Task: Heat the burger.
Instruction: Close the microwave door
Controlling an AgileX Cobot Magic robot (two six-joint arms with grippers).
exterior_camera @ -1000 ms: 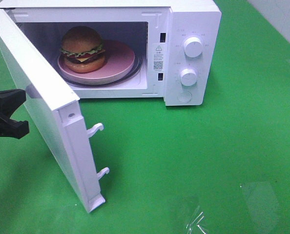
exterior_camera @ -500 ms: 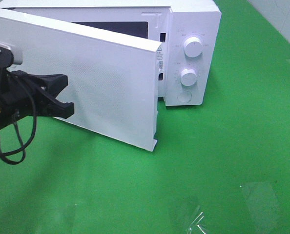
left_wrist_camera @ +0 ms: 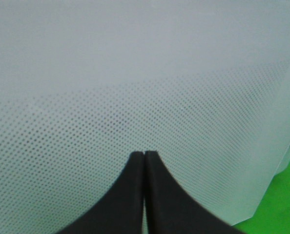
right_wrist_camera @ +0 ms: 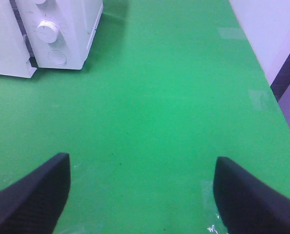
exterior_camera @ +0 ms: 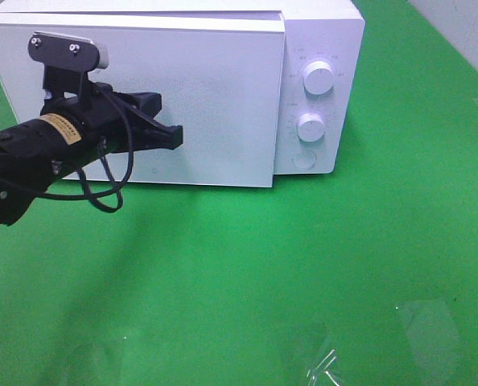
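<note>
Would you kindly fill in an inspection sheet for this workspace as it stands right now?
Surface: flat green table cover, with some glare.
Job's things: white microwave oven; its white dotted door is nearly shut, still slightly ajar; burger not visible, hidden if it is inside; two round white knobs beside the door.
Clutter: clear shiny tape or film bits on the green near the front edge.
Grippers: left gripper shut, holding nothing, tips at the door's face; right gripper open, empty, over bare green.
Cables: black cable hangs in a loop under the left arm.
Surroundings: pale wall past the table's far right corner.
</note>
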